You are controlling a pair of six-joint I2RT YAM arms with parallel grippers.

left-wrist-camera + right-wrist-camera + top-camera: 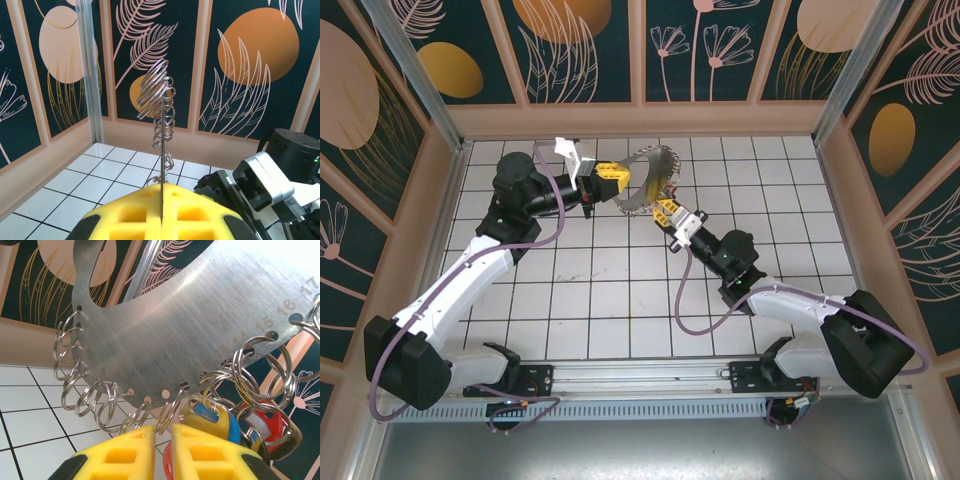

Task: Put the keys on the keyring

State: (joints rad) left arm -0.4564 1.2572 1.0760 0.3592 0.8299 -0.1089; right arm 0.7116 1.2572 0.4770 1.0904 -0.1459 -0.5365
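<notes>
My left hand [162, 212] is closed tight on the keyring [161, 107], whose thin metal plate stands edge-on between my yellow pads and rises straight up with its wire loops stacked along the rim. From above, the keyring [647, 178] is held in the air over the far middle of the white tiled surface [620, 290], with my left hand [618, 180] on its left edge and my right hand [666, 207] just below it. My right hand [162, 442] sits right under the loop-fringed lower rim, its fingers drawn almost together. Something red shows in the narrow gap, but I cannot tell whether they grip it. The keys [216, 416], with blue, yellow and red tags, hang from loops just right of those fingers.
</notes>
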